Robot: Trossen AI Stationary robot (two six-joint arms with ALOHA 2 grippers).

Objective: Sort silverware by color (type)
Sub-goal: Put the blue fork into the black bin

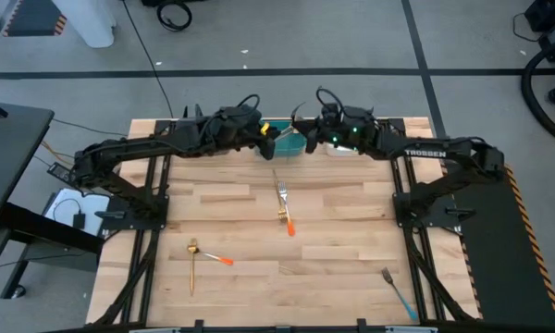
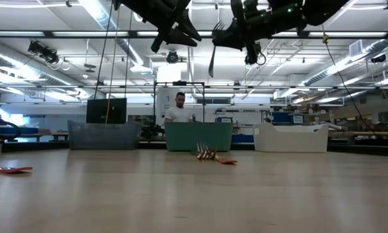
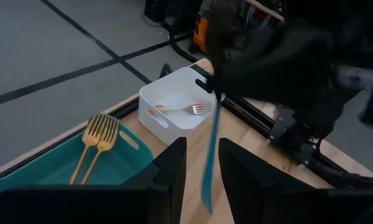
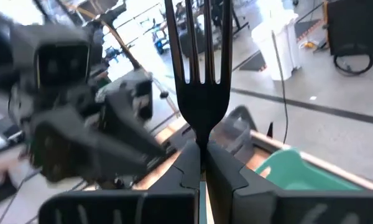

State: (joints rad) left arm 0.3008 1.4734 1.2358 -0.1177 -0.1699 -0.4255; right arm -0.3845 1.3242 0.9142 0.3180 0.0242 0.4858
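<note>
My right gripper (image 1: pixel 305 141) is shut on a fork with a blue handle and a dark head (image 2: pixel 211 52), high above the far middle of the table. My left gripper (image 3: pixel 202 171) is open right beside it. Its fingers stand on either side of the fork's hanging blue handle (image 3: pixel 209 149), and I see no touch. On the table lie a gold fork (image 1: pixel 281 196) with an orange-handled piece (image 1: pixel 289 225), a gold piece (image 1: pixel 192 264) with an orange-handled one (image 1: pixel 218 259), and a blue-handled one (image 1: pixel 398 291). My right gripper pinches the fork at its neck (image 4: pixel 202 142), just below the tines, between its two fingers. The fork stands upright with its tines up (image 2: pixel 218 27). Its blue handle (image 2: pixel 210 68) hangs below the fingers, lifted clear of the table and bins.
Three bins stand along the far edge: grey (image 2: pixel 103 134), teal (image 2: pixel 199 136) and white (image 2: pixel 291 137). The teal bin holds two gold forks (image 3: pixel 96 146). The white bin holds an orange-handled silver fork (image 3: pixel 183 109). A person (image 2: pixel 179 110) stands beyond the table.
</note>
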